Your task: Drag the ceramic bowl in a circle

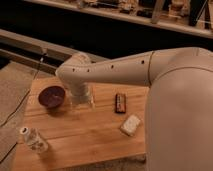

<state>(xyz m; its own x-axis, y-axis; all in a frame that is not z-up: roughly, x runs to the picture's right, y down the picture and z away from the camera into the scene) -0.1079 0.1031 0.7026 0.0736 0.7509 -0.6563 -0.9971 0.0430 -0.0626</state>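
Observation:
The ceramic bowl (51, 96) is small, round and dark maroon with a paler rim. It sits upright on the left part of the wooden table (85, 135). My white arm reaches in from the right and bends down over the table. My gripper (81, 100) hangs below the wrist just right of the bowl, close beside its rim. It does not touch the bowl.
A small dark bar-shaped packet (120, 102) lies right of the gripper. A pale sponge-like block (131, 124) lies nearer the front right. A clear plastic bottle (34, 139) stands at the front left corner. A dark shelf and rail run behind the table.

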